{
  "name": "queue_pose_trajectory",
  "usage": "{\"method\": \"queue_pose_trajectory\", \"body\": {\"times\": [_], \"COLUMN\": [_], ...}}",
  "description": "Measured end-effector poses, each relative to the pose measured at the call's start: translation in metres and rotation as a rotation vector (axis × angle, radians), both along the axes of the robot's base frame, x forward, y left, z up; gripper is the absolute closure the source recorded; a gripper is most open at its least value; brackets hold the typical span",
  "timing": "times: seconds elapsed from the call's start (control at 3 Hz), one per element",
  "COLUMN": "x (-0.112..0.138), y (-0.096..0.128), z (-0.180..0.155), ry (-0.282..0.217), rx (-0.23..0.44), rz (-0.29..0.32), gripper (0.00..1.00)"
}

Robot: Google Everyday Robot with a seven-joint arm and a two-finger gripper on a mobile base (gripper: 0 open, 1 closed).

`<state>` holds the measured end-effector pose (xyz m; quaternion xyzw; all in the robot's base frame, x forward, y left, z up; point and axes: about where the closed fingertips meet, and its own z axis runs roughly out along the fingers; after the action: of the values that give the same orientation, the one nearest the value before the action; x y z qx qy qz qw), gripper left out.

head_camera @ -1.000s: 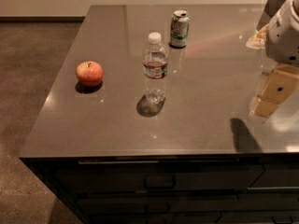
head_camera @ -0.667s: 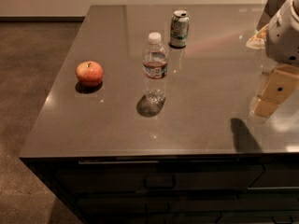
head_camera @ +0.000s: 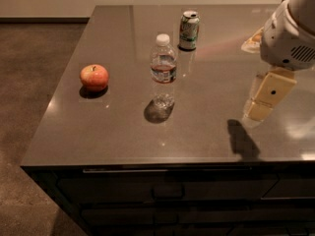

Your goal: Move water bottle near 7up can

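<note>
Since the earlier frame the gripper (head_camera: 259,109) has been shifted slightly leftward at the right of the frame, above the table (head_camera: 118,132). It is fully open. The water bottle (head_camera: 163,70) is left upright at centre, unmoved. The 7up can (head_camera: 189,30) is seen above it, apart, and an apple (head_camera: 94,77) at left.

White rounded arm housing (head_camera: 288,33), slotted vent grille (head_camera: 303,53) on its side, one small dark hole. Cream-yellow blocky gripper (head_camera: 266,100) sits just below it, far right of view
</note>
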<state>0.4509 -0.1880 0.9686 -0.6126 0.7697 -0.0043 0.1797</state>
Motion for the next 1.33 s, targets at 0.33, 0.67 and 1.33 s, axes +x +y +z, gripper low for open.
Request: {"method": "queue_pose_trajectory", "body": {"times": [0.33, 0.67, 1.33], "x": [0.014, 0.032, 0.068], "y": [0.021, 0.05, 0.104], "z": [-0.006, -0.006, -0.003], "ry": [0.013, 0.019, -0.013], "rx": [0.067, 0.174, 0.32], "rz": [0.019, 0.038, 0.073], "gripper": [0.0, 0.0, 0.0]}}
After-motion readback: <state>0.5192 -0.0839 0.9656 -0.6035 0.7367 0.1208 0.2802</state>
